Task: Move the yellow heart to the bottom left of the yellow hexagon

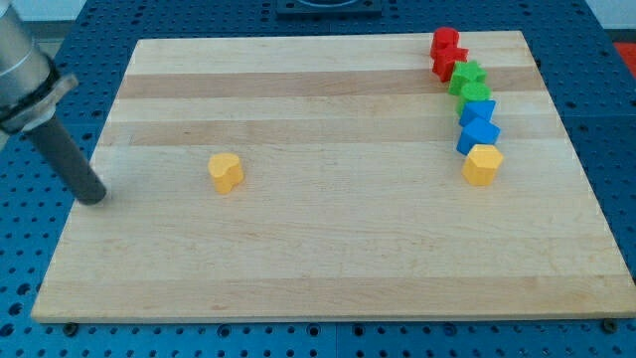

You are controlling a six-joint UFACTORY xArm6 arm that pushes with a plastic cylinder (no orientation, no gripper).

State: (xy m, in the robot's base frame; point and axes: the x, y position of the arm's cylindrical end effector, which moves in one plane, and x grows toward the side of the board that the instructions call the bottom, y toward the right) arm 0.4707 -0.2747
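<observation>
The yellow heart (pixel 226 171) lies alone on the left half of the wooden board (pixel 328 259). The yellow hexagon (pixel 483 164) sits far to the view's right, at the lower end of a column of blocks. My tip (pixel 94 198) rests at the board's left edge. It is well to the left of the heart, a little lower, and touches no block.
Above the hexagon a column of blocks runs toward the top right corner: two blue blocks (pixel 479 133) (pixel 477 111), two green blocks (pixel 475 94) (pixel 466 75) and two red blocks (pixel 449 62) (pixel 444 42). Blue perforated table surrounds the board.
</observation>
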